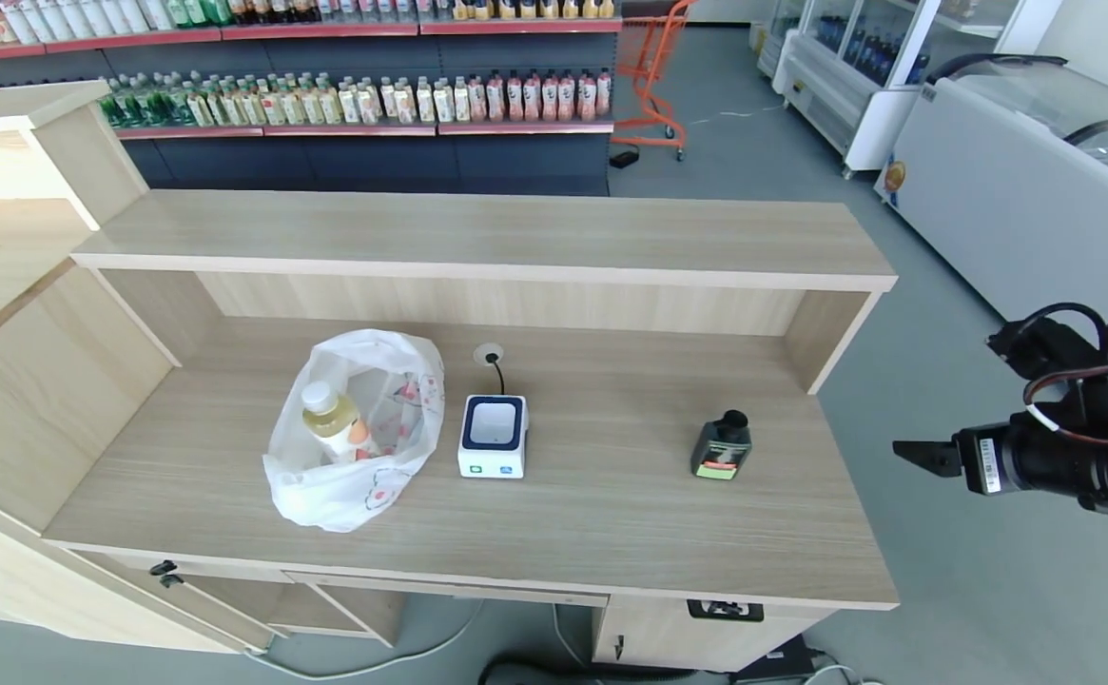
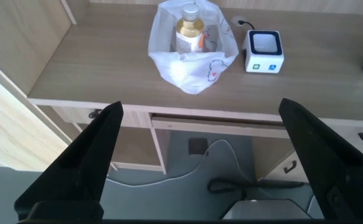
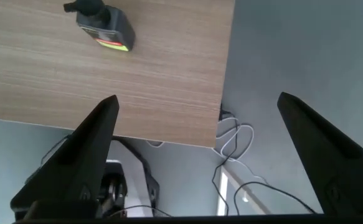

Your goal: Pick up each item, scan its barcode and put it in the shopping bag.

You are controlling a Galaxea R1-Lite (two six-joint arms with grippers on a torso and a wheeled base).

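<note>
Right gripper [image 3: 198, 102] is hanging off the counter's right end, over the floor, jaws spread wide and holding nothing. Left gripper [image 2: 201, 107] is sitting high, in front of the counter's front edge, jaws likewise wide and empty.

Dark bottle [image 1: 722, 445] appears to be standing upright on the counter [image 1: 611, 514], toward the right end and well apart from the scanner [image 1: 493, 436]. Shopping bag [image 1: 392, 381] is slumping just beside the scanner on its left. Its mouth is open, with a pale bottle [image 1: 330, 414] standing inside.

Risks, as I'm judging them:
- A finger clipping the dark bottle on the way in is likely to tip it or skid it.
- A grip over the label could be hiding the barcode; I cannot tell which face carries it.
- The bag is soft, so its mouth may be folding shut under a drop.

Room: bare counter is lying all round the dark bottle, and the front and right end are open. The side panel [image 1: 829, 338] and back ledge [image 1: 477, 233] are closing off the rear, and a cable [image 1: 497, 376] is trailing behind the scanner.
</note>
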